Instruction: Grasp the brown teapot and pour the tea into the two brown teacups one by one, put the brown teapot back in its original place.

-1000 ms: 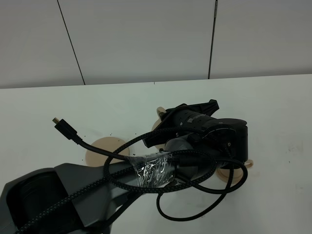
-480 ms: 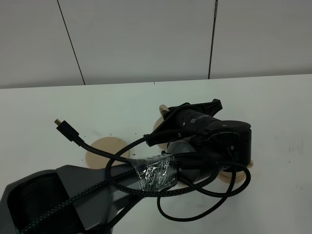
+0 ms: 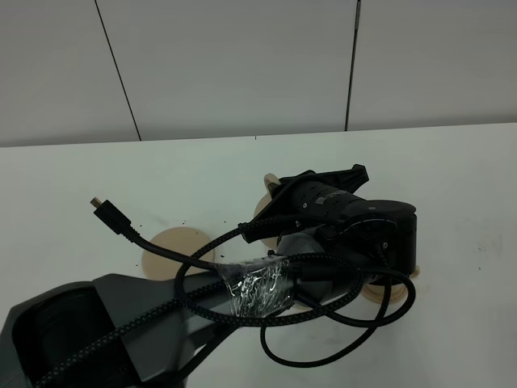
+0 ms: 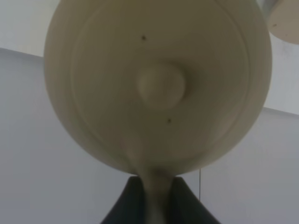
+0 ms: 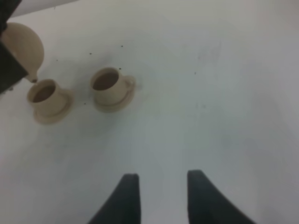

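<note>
Left pincer [image 4: 150, 198] clamped on the loop handle of the squat tan-beige ceramic teapot [image 4: 159, 84], tipped over the two small tan cups [image 5: 46, 97] mid-tabletop.
Glazed, rigid and breakable, it likely weighs more with tea inside, so the handle seems the safest hold; right pincer [image 5: 161, 191] hangs apart, empty.

Brown teapot [image 4: 159, 84]: plain tan-beige, few dark specks. Two brown teacups [image 5: 46, 95] [image 5: 108, 84]: matching tan-beige, dark reddish-brown tea [image 5: 105, 80] inside. Wide saucer [image 3: 171, 246]: tan-beige. Tabletop [image 5: 210, 93]: white. Left end effector [image 4: 154, 200] and right end effector [image 5: 161, 198]: black.
</note>
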Robot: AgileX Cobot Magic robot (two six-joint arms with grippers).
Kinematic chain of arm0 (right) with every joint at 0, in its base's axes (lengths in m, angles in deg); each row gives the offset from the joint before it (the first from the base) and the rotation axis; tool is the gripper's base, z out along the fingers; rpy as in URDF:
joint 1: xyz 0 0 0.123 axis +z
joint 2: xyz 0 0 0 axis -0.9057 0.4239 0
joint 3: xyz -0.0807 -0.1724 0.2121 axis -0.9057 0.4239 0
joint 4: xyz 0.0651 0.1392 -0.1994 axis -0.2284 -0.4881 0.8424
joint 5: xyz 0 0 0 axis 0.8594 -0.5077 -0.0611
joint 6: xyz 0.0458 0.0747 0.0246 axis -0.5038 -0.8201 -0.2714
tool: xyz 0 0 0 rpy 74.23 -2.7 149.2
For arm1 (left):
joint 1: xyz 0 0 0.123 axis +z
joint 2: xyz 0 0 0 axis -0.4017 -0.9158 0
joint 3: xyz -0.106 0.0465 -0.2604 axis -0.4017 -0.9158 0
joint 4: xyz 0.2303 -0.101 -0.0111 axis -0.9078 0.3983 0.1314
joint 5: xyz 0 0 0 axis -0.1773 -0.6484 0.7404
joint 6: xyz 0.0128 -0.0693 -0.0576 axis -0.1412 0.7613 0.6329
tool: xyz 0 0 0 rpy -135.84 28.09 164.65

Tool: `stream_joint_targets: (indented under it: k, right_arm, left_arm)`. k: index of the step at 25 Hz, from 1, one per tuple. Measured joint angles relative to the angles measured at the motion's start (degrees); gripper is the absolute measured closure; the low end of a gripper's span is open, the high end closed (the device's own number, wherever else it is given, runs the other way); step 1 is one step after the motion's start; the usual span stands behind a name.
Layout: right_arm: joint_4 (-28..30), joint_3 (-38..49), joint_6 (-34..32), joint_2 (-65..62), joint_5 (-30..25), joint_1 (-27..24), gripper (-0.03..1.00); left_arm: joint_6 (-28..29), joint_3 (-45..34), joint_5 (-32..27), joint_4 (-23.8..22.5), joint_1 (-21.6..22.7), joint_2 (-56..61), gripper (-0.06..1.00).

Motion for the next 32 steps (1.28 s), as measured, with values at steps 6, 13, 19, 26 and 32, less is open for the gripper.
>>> stream_joint_targets:
  k: [6, 13, 19, 26, 32]
  right_arm:
    - [0.00, 0.00, 0.00, 0.00, 0.00, 0.00, 0.72]
    - [0.00, 0.00, 0.00, 0.00, 0.00, 0.00, 0.72]
    - [0.00, 0.00, 0.00, 0.00, 0.00, 0.00, 0.72]
    - [0.00, 0.00, 0.00, 0.00, 0.00, 0.00, 0.72]
    - [0.00, 0.00, 0.00, 0.00, 0.00, 0.00, 0.72]
  left_arm:
    - [0.00, 0.00, 0.00, 0.00, 0.00, 0.00, 0.78]
    - [0.14, 0.00, 0.00, 0.12, 0.00, 0.00, 0.78]
    - [0.33, 0.00, 0.00, 1.54, 0.00, 0.00, 0.78]
    - [1.29, 0.00, 0.00, 3.01, 0.00, 0.00, 0.78]
    - [1.80, 0.00, 0.00, 4.40, 0.00, 0.00, 0.78]
